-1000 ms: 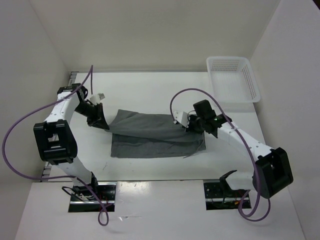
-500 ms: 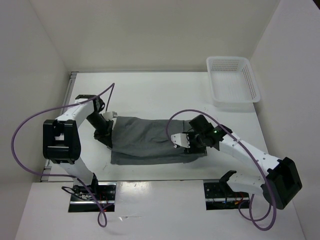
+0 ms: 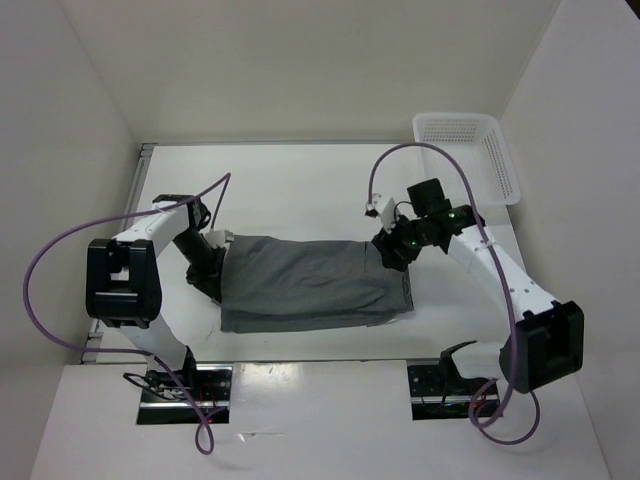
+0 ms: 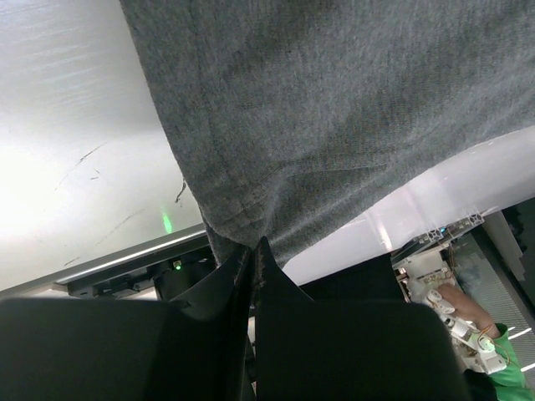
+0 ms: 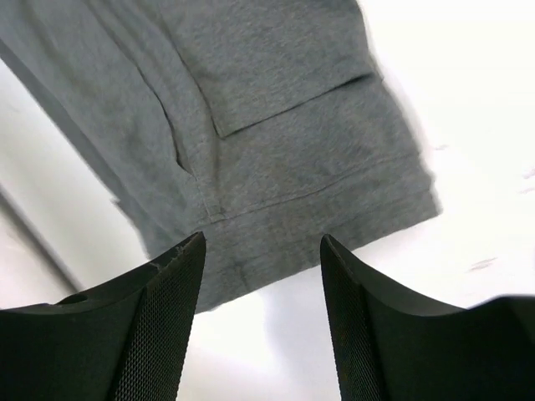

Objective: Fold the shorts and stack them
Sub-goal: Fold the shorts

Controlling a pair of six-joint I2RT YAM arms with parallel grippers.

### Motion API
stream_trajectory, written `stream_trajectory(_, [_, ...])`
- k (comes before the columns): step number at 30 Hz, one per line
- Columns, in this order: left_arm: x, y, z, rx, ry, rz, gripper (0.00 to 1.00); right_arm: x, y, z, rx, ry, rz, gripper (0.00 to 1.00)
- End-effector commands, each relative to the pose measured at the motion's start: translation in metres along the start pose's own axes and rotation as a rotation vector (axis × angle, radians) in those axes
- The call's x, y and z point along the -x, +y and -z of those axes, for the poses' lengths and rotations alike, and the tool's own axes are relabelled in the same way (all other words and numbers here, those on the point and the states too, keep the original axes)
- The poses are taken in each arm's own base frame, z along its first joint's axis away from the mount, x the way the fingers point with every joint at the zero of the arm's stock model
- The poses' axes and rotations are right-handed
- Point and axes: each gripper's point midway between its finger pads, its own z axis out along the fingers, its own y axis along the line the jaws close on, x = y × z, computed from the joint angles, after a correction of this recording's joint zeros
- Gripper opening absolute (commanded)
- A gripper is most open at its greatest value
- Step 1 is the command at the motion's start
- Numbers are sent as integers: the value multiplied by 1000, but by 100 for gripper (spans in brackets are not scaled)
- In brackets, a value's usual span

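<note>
- Shorts (image 3: 310, 285): mid-table, mostly flat, long grey rectangle running left to right, between the two arms.
- Layers: the right wrist view shows an upper layer edge lying over a lower one near the right end of the shorts (image 5: 276, 125), so they look doubled over once. That is a judgement; the drawstring is not visible.
- Left gripper (image 3: 212, 272): at the left end of the shorts. In its wrist view the fingers are pressed together on the fabric edge (image 4: 253, 245), clamped on the cloth.
- Right gripper (image 3: 388, 252): over the far right end. In its wrist view the fingers stand apart with nothing between them (image 5: 261, 241) and the cloth lies below.
- Done, judged: first fold laid, right side let go.
- Left, judged: left side needs releasing, then at least one crosswise fold to shorten the strip, then stacking. No other shorts or pile in view to stack on.
- Table (image 3: 300, 190): white, shorts lie on it except for the left end, held up by the left gripper.
- Basket (image 3: 456, 118): far right corner, well apart from the shorts, nothing seen inside.
</note>
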Motion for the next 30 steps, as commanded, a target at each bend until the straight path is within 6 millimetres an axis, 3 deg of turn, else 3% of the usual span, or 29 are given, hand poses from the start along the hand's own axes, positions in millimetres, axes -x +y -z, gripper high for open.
stream_trajectory(1, [-5, -3, 2, -9, -3, -8, 5, 4, 7, 12, 119, -32, -352, 62])
stream_trajectory(3, [-4, -2, -1, -9, -5, -9, 5, 0, 17, 17, 208, -2, -425, 62])
stream_trajectory(7, [-1, -4, 1, -45, -23, 6, 5, -9, 11, 26, 197, 12, -443, 62])
stream_trajectory(9, [3, -5, 1, -60, -40, 9, 5, -21, 11, 21, 225, 54, -363, 65])
stream_trajectory(12, [8, -5, 1, -68, -61, 1, 5, -37, -7, 11, 171, 127, -211, 65])
stream_trajectory(15, [8, -5, 1, -68, -61, 1, 6, -65, 7, 4, 234, 230, -135, 65])
stream_trajectory(20, [11, -7, 2, -75, -81, -8, 6, -69, 54, -10, 333, 263, -51, 66])
stream_trajectory(26, [9, -7, 0, -77, -63, 0, 6, -60, 59, -5, 355, 236, 2, 65])
stream_trajectory(30, [11, -5, 2, -65, -71, -3, 6, -70, 70, -14, 371, 266, 23, 62])
